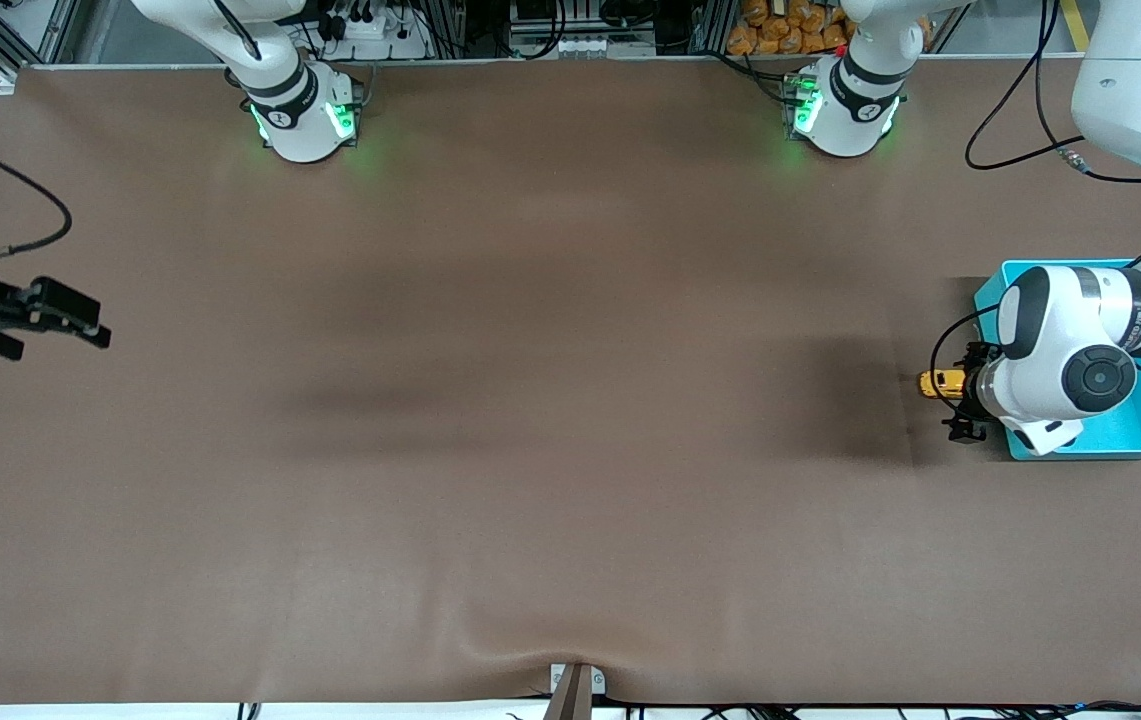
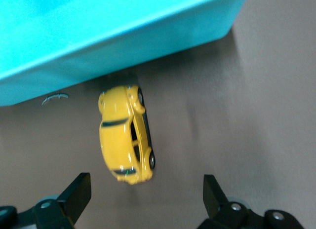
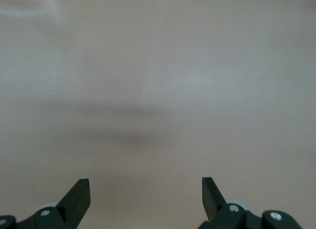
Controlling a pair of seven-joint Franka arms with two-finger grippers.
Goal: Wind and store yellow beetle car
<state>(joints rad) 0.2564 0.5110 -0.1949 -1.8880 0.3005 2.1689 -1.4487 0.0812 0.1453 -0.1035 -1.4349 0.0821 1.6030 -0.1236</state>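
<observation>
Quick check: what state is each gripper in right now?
Left gripper: open, empty, over the car beside the bin.
Right gripper: open, empty, waiting over bare table at the right arm's end.

The teal bin (image 2: 98,36) is standing just beside one end of the yellow beetle car (image 2: 126,135), blocking approach from that side. Bare desk (image 1: 550,400) is lying along the car's flanks, where the left gripper (image 2: 147,194) fingers are spread wide.
</observation>
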